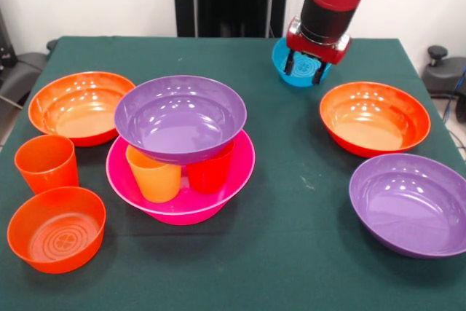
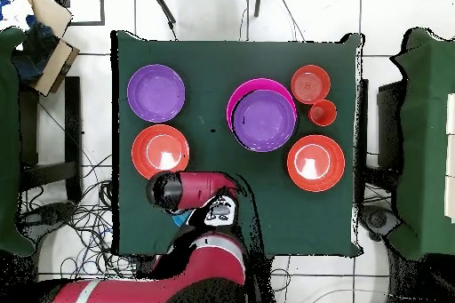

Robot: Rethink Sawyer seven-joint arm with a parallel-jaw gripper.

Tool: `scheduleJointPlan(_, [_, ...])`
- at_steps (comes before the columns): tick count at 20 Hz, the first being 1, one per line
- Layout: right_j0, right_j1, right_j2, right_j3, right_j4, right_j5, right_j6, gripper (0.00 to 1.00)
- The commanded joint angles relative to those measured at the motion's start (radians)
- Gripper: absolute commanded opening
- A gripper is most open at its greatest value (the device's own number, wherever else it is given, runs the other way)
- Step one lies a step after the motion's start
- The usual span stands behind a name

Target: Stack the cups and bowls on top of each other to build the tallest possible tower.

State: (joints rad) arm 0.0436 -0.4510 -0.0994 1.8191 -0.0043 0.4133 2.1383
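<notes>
The tower stands mid-table: a big pink bowl (image 1: 182,205) holds a yellow-orange cup (image 1: 154,174) and a red cup (image 1: 210,171), and a purple bowl (image 1: 180,118) rests on the cups. It also shows in the overhead view, the purple bowl (image 2: 264,120) over the pink bowl (image 2: 234,104). My gripper (image 1: 305,68) is open, its tips down at the small blue bowl (image 1: 280,60) at the table's far side. An orange cup (image 1: 46,163) and a small orange bowl (image 1: 56,229) stand near left. In the overhead view my arm (image 2: 191,188) hides the gripper.
A wide orange bowl (image 1: 81,107) lies left of the tower, another (image 1: 375,118) at the right. A second purple bowl (image 1: 411,204) lies near right. In the overhead view a sliver of the blue bowl (image 2: 180,220) shows by my arm at the table's edge.
</notes>
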Motion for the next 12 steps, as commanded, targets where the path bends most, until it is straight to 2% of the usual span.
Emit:
scheduleJointPlan(1, [-0.024,0.049,0.187,-0.023,-0.013,-0.026,0.005,1.00])
scheduleJointPlan(6, [-0.051,0.048,0.235,-0.002,0.012,-0.001,0.022,1.00])
scheduleJointPlan(12, [-0.026,0.033,0.222,-0.015,0.037,0.080,0.070,1.00])
